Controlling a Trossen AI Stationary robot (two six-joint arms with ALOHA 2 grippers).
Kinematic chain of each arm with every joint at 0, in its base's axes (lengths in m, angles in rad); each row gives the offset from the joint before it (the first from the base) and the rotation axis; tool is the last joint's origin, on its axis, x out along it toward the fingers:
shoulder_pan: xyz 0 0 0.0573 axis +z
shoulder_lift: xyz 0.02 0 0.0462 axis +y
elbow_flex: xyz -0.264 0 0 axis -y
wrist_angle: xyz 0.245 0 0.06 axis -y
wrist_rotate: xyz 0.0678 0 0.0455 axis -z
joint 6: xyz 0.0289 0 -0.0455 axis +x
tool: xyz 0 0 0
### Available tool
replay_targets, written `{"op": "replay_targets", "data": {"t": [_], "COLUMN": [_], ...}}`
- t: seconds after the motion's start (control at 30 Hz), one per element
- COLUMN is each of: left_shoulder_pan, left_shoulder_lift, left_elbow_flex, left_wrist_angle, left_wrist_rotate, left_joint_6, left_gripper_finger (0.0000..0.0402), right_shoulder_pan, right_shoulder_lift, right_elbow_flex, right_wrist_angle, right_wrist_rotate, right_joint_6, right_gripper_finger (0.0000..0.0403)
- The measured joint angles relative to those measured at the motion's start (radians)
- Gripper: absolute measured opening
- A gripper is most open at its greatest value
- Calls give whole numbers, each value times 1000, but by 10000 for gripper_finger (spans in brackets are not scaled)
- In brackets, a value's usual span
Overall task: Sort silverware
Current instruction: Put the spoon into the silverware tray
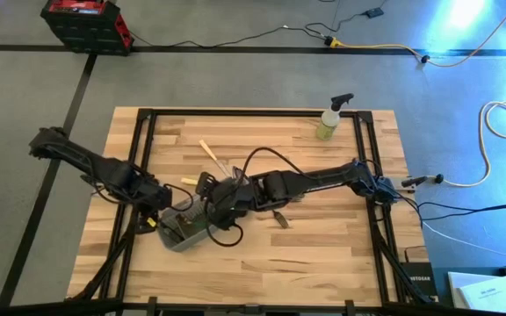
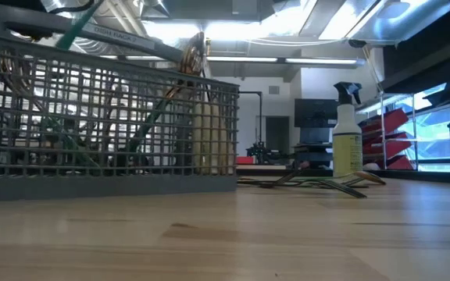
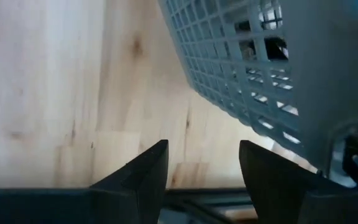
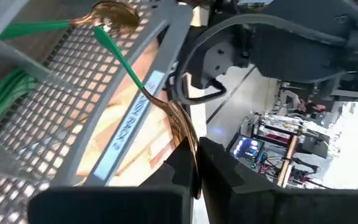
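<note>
So the grey mesh caddy (image 1: 185,230) sat toward the 7 o'clock part of the wooden table (image 1: 323,254) in the overhead shot, and both arms were crowded around it. The right gripper (image 4: 194,167) was up over the caddy's 2 o'clock corner with its fingers pressed together on a green-handled piece of silverware (image 4: 143,87); the gold head was pinched right between the fingertips and the green handle angled away across the caddy's rim. Couldn't tell if it was a fork or a spoon from that shot. Another gold-headed piece (image 4: 112,12) with a green handle lay farther along the rim, and a bunch of green handles (image 4: 2,99) showed inside one compartment. From table height the caddy looked packed, with green and cream handles (image 2: 207,133) standing tilted in it and a gold head (image 2: 193,55) poking above the top edge. The left gripper (image 3: 202,163) was low at the caddy's 9 o'clock side, fingers spread with nothing between them, just bare wood under it and the mesh wall just beside it. A few loose pieces (image 2: 319,183) were still on the table close around the caddy, a cream-handled one (image 1: 213,155) lay at 12 o'clock from the caddy, and a dark one (image 1: 279,217) off at 3 o'clock.
</note>
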Motion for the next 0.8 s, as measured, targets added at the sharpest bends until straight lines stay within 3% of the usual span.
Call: {"op": "replay_targets", "data": {"t": [0.17, 0.8], "left_shoulder_pan": [0, 2], "left_shoulder_lift": [44, 90], "left_elbow_flex": [0, 1], "left_wrist_angle": [84, 282], "left_wrist_rotate": [-12, -113], "left_joint_6": [38, 83], "left_gripper_finger": [182, 181], "right_shoulder_pan": [6, 26], "right_shoulder_lift": [0, 0], "right_elbow_flex": [0, 0], "right_wrist_angle": [-95, -160], "right_wrist_rotate": [1, 4], "right_joint_6": [6, 63], "right_gripper_finger": [0, 0]}}
